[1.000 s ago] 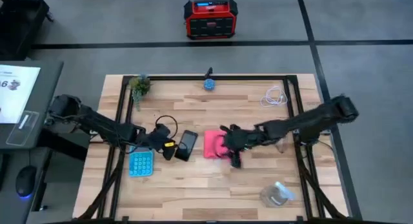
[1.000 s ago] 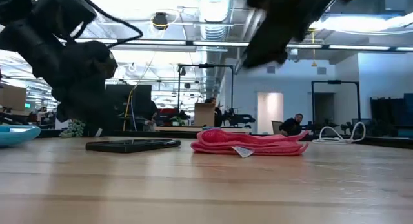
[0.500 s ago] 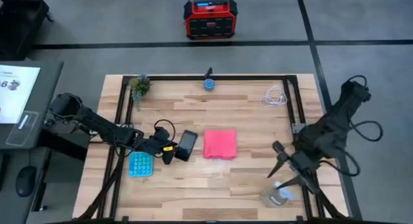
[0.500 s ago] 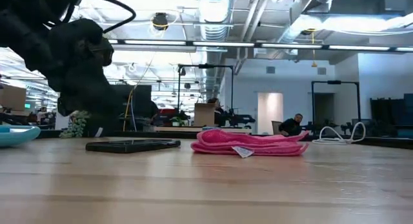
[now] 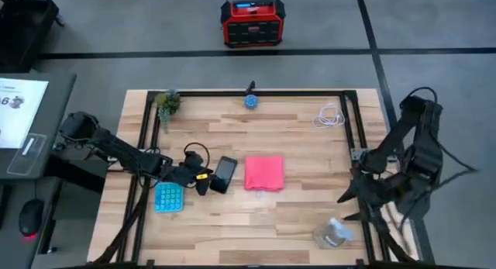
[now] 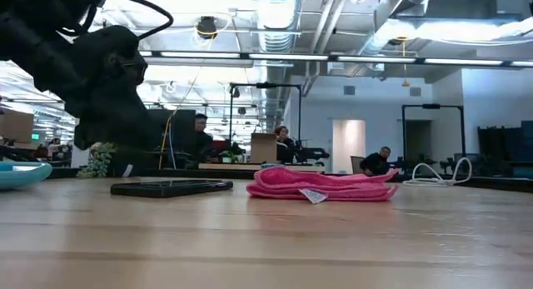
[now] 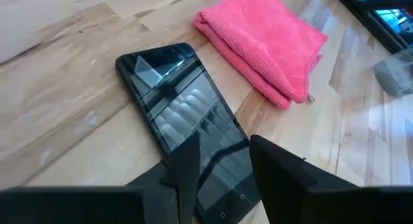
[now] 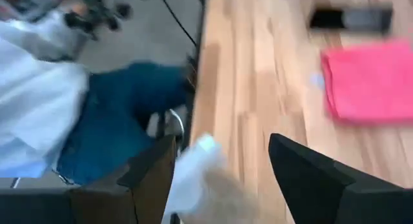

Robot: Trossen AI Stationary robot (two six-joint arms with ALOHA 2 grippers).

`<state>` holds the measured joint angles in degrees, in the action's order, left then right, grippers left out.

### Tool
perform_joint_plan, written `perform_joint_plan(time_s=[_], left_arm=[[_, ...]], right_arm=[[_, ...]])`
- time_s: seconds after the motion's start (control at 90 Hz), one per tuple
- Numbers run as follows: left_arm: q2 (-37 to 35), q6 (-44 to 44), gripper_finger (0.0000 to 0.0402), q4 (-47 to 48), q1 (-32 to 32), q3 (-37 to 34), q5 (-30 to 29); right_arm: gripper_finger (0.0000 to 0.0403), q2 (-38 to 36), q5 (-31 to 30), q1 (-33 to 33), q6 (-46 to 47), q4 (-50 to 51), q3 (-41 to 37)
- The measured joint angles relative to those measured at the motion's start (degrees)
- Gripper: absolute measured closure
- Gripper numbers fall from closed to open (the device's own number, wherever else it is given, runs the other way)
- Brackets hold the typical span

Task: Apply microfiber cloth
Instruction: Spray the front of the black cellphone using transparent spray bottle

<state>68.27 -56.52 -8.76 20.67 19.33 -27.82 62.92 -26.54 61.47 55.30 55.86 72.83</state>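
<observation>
Even bright overhead lighting; ceiling strips glare on the phone (image 7: pixel 187 121); right wrist view motion-blurred throughout.

Two dark, near-black jointed arms. Left arm (image 5: pixel 116 150): slim matte segments, black cable looped above wrist, small yellow-orange mark near gripper. Right arm (image 5: pixel 407 156): same dark finish, loose black cables arcing off upper links. Fingers (image 7: pixel 281 179) flat, angular, matte black.

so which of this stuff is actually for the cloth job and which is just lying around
For the job:
- pink cloth, folded flat mid-table
- black phone beside it
- left gripper, open at the phone's end
- right gripper, open, over the table's right side

Just lying about:
- blue gridded square
- white cable
- small plant
</observation>
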Motion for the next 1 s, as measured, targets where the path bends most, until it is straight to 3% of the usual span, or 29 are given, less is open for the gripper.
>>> perform_joint_plan(time_s=[0.367, 0.567, 0.667, 0.767, 0.867, 1.0], left_arm=[[0.0, 1.1, 0.0283, 0.2, 0.0, 0.0, -1.6], [0.0, 2.3, 0.0283, 0.2, 0.0, 0.0, -1.6], [0.0, 2.6, 0.0283, 0.2, 0.0, 0.0, -1.6], [0.0, 2.9, 0.0283, 0.2, 0.0, 0.0, -1.8], [0.0, 2.9, 0.0283, 0.2, 0.0, 0.0, -2.2], [0.0, 2.9, 0.0283, 0.1, 0.0, 0.0, -3.8]], right_arm=[[0.0190, 15.4, 4.4, -0.9, 16.3, 15.5, 14.8], [0.0206, 23.1, 9.7, -0.9, 24.8, 22.7, 20.7], [0.0211, 25.9, 14.3, -0.9, 25.8, 23.4, 21.8], [0.0219, 28.4, 14.8, -1.6, 26.0, 23.4, 23.0], [0.0247, 30.8, 14.9, -3.2, 26.8, 24.2, 24.6], [0.0320, 33.8, 14.9, -5.8, 26.7, 27.0, 29.1]])
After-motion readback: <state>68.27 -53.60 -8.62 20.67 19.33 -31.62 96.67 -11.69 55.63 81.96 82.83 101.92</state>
